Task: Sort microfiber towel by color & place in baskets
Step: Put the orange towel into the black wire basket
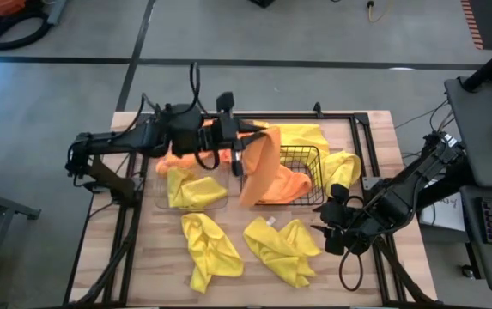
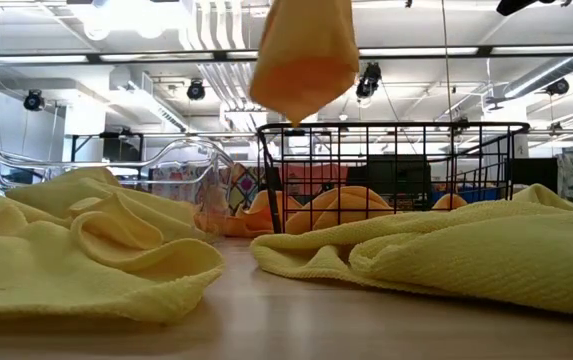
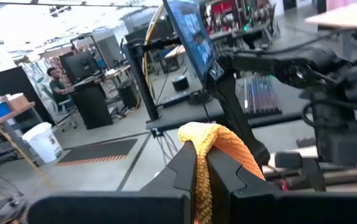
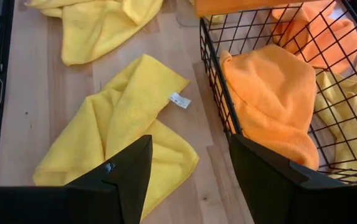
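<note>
My left gripper is shut on an orange towel at the left side of the black wire basket. In the low view the towel hangs above the basket's rim. More orange towels lie inside the basket. The clear plastic bin holds a yellow towel. Two yellow towels lie flat on the near part of the table. My right gripper is open, well above the table by the basket's near right corner; its fingers touch nothing. My left gripper pinches a bunched fold at the orange towel's top between its two fingers. The fingers lie about level and point toward the table's right. The towel hangs slack below them, lifted clear, its lower end just above the basket's rim.
Another yellow towel lies at the far edge behind the basket, and one drapes at its right side. An orange towel lies behind the clear bin. Bare wood shows along the near edge. A person sits at a desk in the room.
</note>
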Controlling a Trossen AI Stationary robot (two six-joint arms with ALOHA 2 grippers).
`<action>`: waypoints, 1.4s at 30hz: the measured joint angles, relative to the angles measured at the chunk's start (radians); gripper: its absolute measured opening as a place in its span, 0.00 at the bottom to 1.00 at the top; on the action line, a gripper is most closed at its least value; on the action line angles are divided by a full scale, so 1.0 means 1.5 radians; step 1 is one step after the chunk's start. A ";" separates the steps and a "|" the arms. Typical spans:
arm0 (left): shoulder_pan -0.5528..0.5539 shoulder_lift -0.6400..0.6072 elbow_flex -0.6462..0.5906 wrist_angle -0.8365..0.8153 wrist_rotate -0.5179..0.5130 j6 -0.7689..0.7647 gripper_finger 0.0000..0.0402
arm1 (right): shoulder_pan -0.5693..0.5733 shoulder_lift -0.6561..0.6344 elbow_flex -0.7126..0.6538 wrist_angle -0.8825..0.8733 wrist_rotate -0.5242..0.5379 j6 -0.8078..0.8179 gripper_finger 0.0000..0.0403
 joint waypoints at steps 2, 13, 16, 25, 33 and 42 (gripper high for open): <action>0.016 0.008 -0.011 0.019 0.008 -0.011 0.00 | 0.000 0.000 0.000 0.000 0.001 -0.004 0.52; 0.036 0.085 -0.026 0.042 0.033 -0.047 0.00 | 0.000 0.000 -0.010 0.002 0.019 -0.010 0.52; 0.036 0.102 -0.031 0.043 0.043 -0.051 0.00 | 0.000 0.000 -0.011 0.002 0.020 -0.009 0.52; 0.039 0.096 -0.161 0.166 0.075 -0.101 0.00 | 0.000 0.000 -0.015 0.007 0.022 -0.007 0.52; 0.040 0.073 -0.282 0.295 0.076 -0.147 0.00 | 0.000 0.000 -0.029 0.012 0.052 0.000 0.52; 0.052 0.040 -0.386 0.390 0.071 -0.168 0.00 | 0.000 0.000 -0.043 0.012 0.053 0.016 0.52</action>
